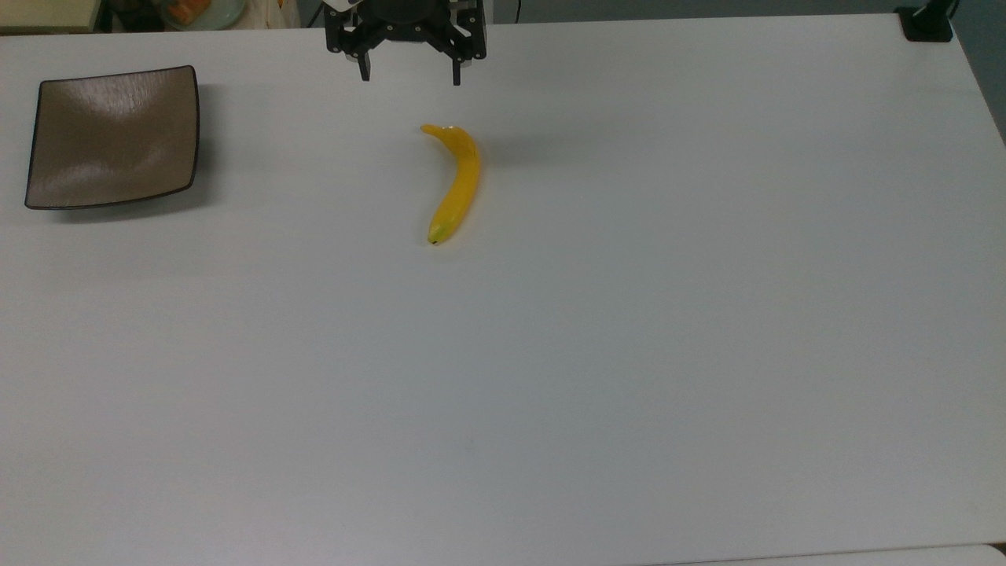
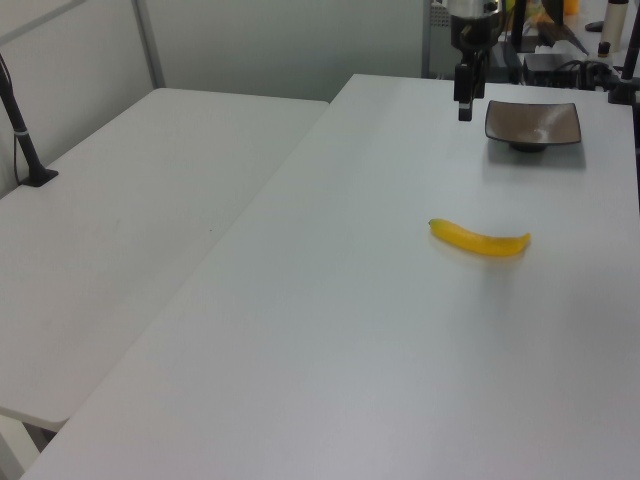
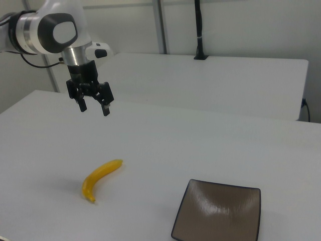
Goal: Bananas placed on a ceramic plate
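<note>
A single curved yellow banana (image 1: 456,182) lies on the white table, its greenish dark-tipped end toward the top view's bottom; it also shows as the banana (image 2: 481,240) and the banana (image 3: 99,177). The square brown-grey ceramic plate (image 1: 112,137) sits empty at the top view's far left, also seen as the plate (image 2: 533,123) and the plate (image 3: 218,211). My gripper (image 1: 410,77) hangs open in the air above the table, beyond the banana's stem end, fingers spread with nothing between them; the same gripper (image 3: 94,109) points down, and the gripper (image 2: 465,112) hangs nearer the banana than the plate.
The white table (image 1: 597,354) stretches wide around the banana. A second white table (image 2: 130,220) stands beside it across a seam. A black clamp post (image 1: 927,22) is fixed at the top view's upper right corner. Clutter (image 2: 560,40) sits behind the plate.
</note>
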Robot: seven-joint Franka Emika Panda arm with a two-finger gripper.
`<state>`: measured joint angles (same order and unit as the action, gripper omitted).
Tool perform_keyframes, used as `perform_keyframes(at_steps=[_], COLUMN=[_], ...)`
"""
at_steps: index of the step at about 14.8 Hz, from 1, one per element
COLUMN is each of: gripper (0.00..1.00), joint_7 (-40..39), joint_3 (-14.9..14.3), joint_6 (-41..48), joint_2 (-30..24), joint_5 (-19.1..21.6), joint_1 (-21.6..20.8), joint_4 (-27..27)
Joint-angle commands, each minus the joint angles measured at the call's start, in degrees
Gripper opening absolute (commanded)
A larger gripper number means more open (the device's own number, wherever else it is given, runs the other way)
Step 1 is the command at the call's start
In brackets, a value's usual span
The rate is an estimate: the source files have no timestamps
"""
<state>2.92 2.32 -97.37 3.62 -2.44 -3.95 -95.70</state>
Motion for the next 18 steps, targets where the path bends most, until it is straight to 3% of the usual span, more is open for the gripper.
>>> perform_keyframes(at_steps=[1,18], gripper=[1.0,1.0], joint_7=[-0.46,-0.46], joint_3=[0.23,1.19], joint_6=[-3.33,-3.44], joint_2=[-2.83,-2.74], joint_5=[0.33,0.24], joint_1=[0.53,0.44], joint_4=[-3.96,-5.73])
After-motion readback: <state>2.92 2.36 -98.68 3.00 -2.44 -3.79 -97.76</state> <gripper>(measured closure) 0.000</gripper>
